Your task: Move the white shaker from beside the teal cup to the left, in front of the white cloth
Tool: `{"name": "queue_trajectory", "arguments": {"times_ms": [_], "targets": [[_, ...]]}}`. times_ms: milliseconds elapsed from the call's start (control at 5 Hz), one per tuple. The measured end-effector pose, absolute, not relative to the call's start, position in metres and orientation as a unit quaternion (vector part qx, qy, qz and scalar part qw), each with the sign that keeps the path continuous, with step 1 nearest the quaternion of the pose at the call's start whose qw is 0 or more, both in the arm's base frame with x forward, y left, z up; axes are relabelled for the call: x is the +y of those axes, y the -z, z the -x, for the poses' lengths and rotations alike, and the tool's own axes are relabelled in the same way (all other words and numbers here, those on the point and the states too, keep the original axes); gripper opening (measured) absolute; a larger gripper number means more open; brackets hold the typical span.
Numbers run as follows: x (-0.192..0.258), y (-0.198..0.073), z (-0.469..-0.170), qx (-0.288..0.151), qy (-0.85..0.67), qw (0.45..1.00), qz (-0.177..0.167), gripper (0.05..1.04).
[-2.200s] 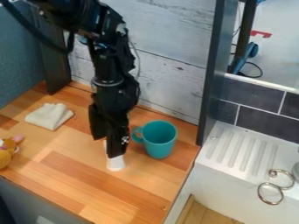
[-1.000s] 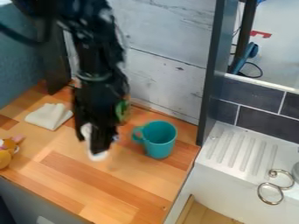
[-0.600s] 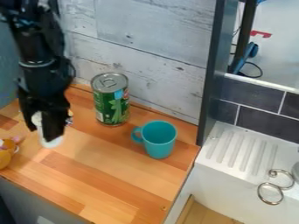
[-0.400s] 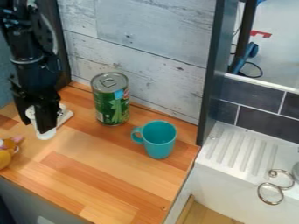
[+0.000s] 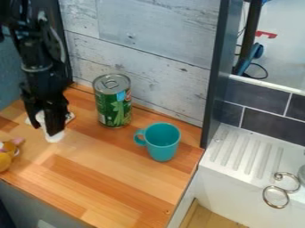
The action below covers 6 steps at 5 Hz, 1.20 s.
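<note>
The black gripper hangs over the left part of the wooden counter, shut on a white object whose rounded lower end sticks out below it. Behind the gripper lies a folded white cloth, mostly hidden by it. To the right, a green can stands upright near the back wall. A teal mug stands upright farther right, its handle toward the left.
An orange-yellow plush toy lies at the left edge of the counter. Right of a dark upright panel is a white sink with metal rings.
From beside the mug, the gripper has moved left with the white object, uncovering the green can and now covering most of the cloth. The mug has stayed in place.
</note>
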<state>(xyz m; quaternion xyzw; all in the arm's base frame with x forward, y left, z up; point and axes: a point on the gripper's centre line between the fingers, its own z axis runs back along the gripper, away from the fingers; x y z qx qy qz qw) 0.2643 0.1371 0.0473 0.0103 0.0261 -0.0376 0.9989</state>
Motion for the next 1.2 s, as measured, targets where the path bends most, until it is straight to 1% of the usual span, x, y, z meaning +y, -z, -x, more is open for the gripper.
{"name": "queue_trajectory", "arguments": {"times_ms": [200,400,600,800,1000,1200], "targets": [[0.141,-0.028,-0.269,0.055,0.029,0.998,-0.001,0.598],[0.143,-0.027,-0.271,0.069,0.018,0.997,-0.002,0.598],[0.144,-0.027,-0.269,0.073,0.013,0.997,-0.004,0.676],[0.143,-0.029,-0.266,0.086,0.0,0.996,0.0,0.959],[0.144,-0.066,-0.27,0.041,-0.021,0.999,-0.019,1.005],[0.138,-0.093,-0.254,0.027,-0.038,0.998,-0.04,1.001]]}}
